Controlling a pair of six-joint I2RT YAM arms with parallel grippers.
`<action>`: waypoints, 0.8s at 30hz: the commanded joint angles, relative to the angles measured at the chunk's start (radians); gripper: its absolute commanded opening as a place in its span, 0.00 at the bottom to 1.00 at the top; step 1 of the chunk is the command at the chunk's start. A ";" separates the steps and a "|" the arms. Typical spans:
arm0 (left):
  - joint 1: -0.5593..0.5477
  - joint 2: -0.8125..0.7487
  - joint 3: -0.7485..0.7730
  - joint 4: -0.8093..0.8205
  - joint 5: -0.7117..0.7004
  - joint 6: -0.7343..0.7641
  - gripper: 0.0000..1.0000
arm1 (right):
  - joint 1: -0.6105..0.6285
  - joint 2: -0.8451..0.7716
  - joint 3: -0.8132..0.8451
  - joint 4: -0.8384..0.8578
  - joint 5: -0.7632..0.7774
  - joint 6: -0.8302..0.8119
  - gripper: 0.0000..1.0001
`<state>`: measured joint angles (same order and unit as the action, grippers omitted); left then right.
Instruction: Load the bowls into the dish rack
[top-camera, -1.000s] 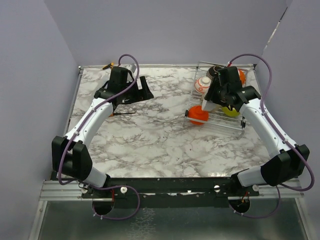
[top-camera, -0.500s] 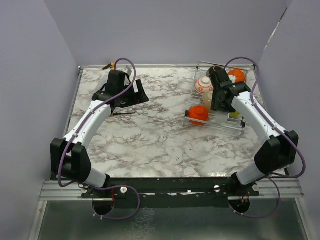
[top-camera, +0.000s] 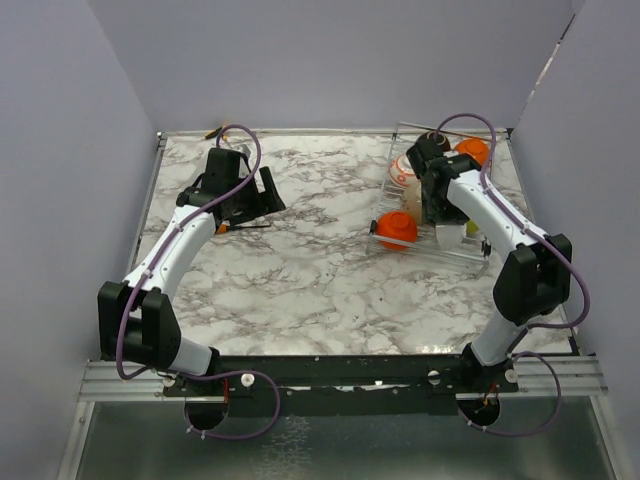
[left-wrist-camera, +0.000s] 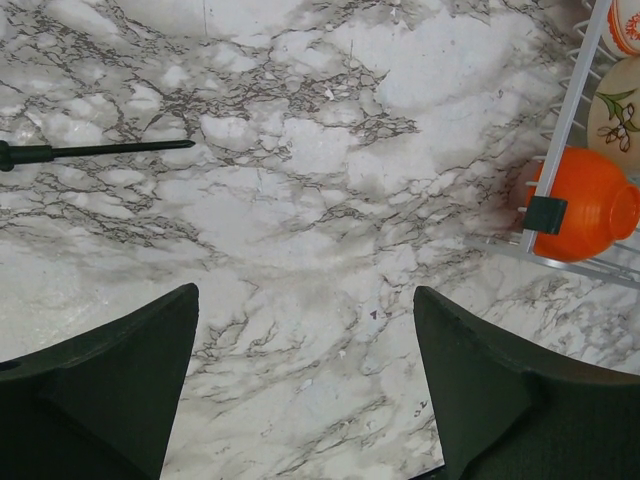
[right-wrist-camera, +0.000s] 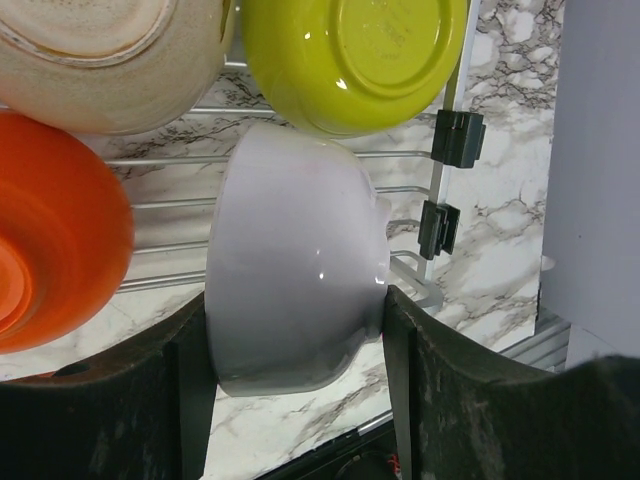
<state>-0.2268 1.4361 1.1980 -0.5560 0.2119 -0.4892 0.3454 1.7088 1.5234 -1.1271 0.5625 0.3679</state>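
My right gripper (right-wrist-camera: 295, 322) is shut on a white bowl (right-wrist-camera: 295, 265), holding it on edge over the wires of the silver dish rack (right-wrist-camera: 160, 160). Around it in the rack stand a lime green bowl (right-wrist-camera: 355, 60), a beige bowl (right-wrist-camera: 105, 55) and an orange bowl (right-wrist-camera: 50, 260). From above, the held white bowl (top-camera: 449, 236) is at the rack's near right, under my right gripper (top-camera: 445, 226). An orange bowl (top-camera: 397, 228), a patterned bowl (top-camera: 404, 168), a dark brown bowl (top-camera: 432, 141) and another orange bowl (top-camera: 473, 150) sit in the dish rack (top-camera: 470, 255). My left gripper (top-camera: 264, 196) hangs open and empty over the marble.
A thin black tool (top-camera: 248, 226) lies on the marble table (top-camera: 300, 280) just below the left gripper, also seen in the left wrist view (left-wrist-camera: 90, 152). A small orange-yellow item (top-camera: 215, 131) lies at the back left corner. Purple walls close in both sides.
My right arm has swung the white bowl from above the rack's middle down toward its near right part. The left arm has drawn back slightly to the left.
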 joint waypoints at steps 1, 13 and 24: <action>0.006 -0.031 -0.009 -0.010 -0.020 0.013 0.88 | 0.003 0.023 0.012 -0.064 0.066 -0.002 0.42; 0.009 -0.039 0.003 -0.023 -0.025 0.015 0.88 | 0.003 0.103 0.000 -0.062 0.122 0.078 0.48; 0.011 -0.036 0.021 -0.035 -0.031 0.019 0.88 | 0.003 0.125 -0.039 -0.037 0.100 0.087 0.64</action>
<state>-0.2218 1.4227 1.1965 -0.5751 0.2035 -0.4843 0.3477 1.8011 1.5162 -1.1503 0.6685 0.4297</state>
